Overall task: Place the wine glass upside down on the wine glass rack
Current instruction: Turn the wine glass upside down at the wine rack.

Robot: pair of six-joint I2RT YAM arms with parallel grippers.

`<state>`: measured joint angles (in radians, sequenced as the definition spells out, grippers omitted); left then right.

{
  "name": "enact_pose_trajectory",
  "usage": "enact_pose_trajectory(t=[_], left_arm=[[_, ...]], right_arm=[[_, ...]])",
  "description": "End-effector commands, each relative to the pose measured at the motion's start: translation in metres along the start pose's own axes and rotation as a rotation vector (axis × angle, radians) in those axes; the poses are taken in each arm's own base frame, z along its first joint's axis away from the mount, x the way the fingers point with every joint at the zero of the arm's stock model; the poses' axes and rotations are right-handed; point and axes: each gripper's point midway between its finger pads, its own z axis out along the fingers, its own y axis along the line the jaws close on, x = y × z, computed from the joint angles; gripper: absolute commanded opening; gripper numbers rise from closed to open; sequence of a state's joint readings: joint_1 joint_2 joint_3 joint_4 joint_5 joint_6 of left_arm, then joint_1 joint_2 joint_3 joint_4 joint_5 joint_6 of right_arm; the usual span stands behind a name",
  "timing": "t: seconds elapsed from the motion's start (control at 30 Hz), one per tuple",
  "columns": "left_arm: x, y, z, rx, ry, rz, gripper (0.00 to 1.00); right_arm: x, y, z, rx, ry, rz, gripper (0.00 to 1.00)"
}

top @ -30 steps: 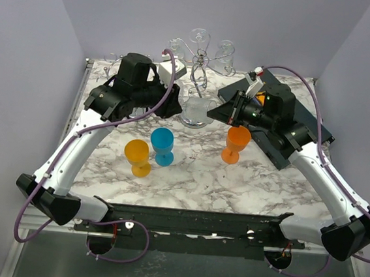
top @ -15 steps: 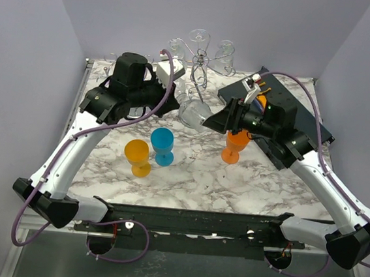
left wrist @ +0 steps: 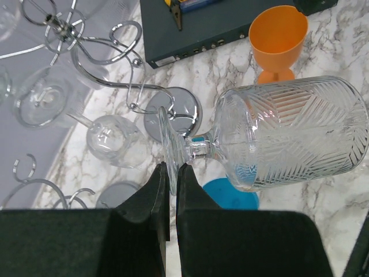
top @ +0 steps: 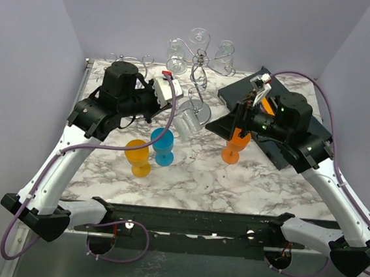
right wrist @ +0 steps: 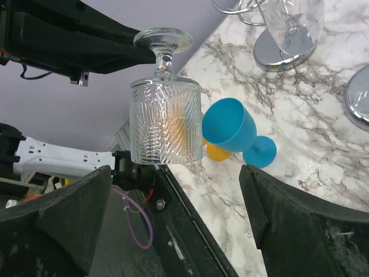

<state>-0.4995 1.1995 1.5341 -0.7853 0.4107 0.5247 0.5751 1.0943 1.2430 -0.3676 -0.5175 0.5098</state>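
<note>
The clear ribbed wine glass (left wrist: 294, 138) lies on its side in the air. My left gripper (left wrist: 172, 170) is shut on the rim of its round foot, bowl pointing away to the right. From above, the glass (top: 185, 122) hangs just in front of the rack's round base (top: 202, 112). The chrome wine glass rack (top: 198, 58) stands at the back centre with clear glasses hanging from its curled arms. My right gripper (right wrist: 176, 173) stands open and apart from the glass (right wrist: 165, 118), holding nothing. Seen from above, it (top: 228, 123) hovers to the glass's right.
A blue cup (top: 163, 144) and a yellow cup (top: 137, 157) stand below the held glass. An orange cup (top: 237, 143) is under my right gripper. A black box (top: 276, 111) fills the back right. More chrome loops (top: 123, 60) stand at the back left.
My right gripper let go of the glass, opened wide and drew back to the right. My left gripper shut on the foot and took over the glass.
</note>
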Motion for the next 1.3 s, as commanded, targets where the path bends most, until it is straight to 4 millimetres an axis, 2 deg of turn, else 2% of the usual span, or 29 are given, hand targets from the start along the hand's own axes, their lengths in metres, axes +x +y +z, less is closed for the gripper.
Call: enact_pose_trajectory(t=[0.0,0.17,0.3,0.57,0.73,0.8,0.87,1.03,1.07,1.1,1.13,1.17,1.2,1.23,1.27], left_arm=[[-0.044,0.010,-0.020,-0.056,-0.162,0.209,0.00],[-0.065,0.007,-0.026,-0.054,-0.247,0.326,0.00],[-0.068,0.005,-0.026,-0.051,-0.262,0.383,0.00],[-0.064,-0.009,-0.027,-0.010,-0.290,0.461,0.00],[-0.069,-0.006,-0.030,-0.034,-0.301,0.490,0.00],[-0.070,-0.006,-0.032,-0.037,-0.305,0.498,0.00],[-0.070,-0.009,-0.034,-0.032,-0.314,0.507,0.00],[-0.068,-0.015,-0.035,-0.022,-0.330,0.537,0.00],[-0.067,-0.014,-0.035,-0.024,-0.328,0.536,0.06],[-0.067,-0.015,-0.035,-0.024,-0.329,0.535,0.17],[-0.067,-0.015,-0.036,-0.025,-0.329,0.534,0.32],[-0.067,-0.015,-0.037,-0.028,-0.332,0.526,0.54],[-0.068,-0.015,-0.037,-0.030,-0.332,0.506,0.71],[-0.069,-0.015,-0.039,-0.034,-0.333,0.486,0.84],[-0.069,-0.014,-0.039,-0.039,-0.331,0.456,0.90]], right_arm=[[-0.013,0.018,0.004,-0.107,-0.027,-0.102,1.00],[-0.015,0.024,0.028,-0.194,-0.029,-0.161,1.00],[-0.012,0.037,0.045,-0.234,-0.021,-0.219,1.00],[0.009,0.048,0.074,-0.286,0.018,-0.255,1.00],[0.034,0.049,0.084,-0.330,0.071,-0.236,1.00],[0.036,0.048,0.084,-0.337,0.058,-0.239,0.99],[0.035,0.047,0.085,-0.333,0.045,-0.244,0.89],[0.024,0.038,0.086,-0.266,0.002,-0.283,0.50],[0.022,0.035,0.085,-0.244,-0.017,-0.299,0.44],[0.016,0.032,0.083,-0.216,-0.045,-0.317,0.40],[0.013,0.028,0.082,-0.191,-0.066,-0.335,0.36],[0.007,0.023,0.080,-0.155,-0.096,-0.354,0.33],[0.005,0.018,0.079,-0.127,-0.115,-0.379,0.27],[-0.001,0.013,0.077,-0.092,-0.146,-0.399,0.22],[-0.005,0.006,0.076,-0.052,-0.171,-0.420,0.15]])
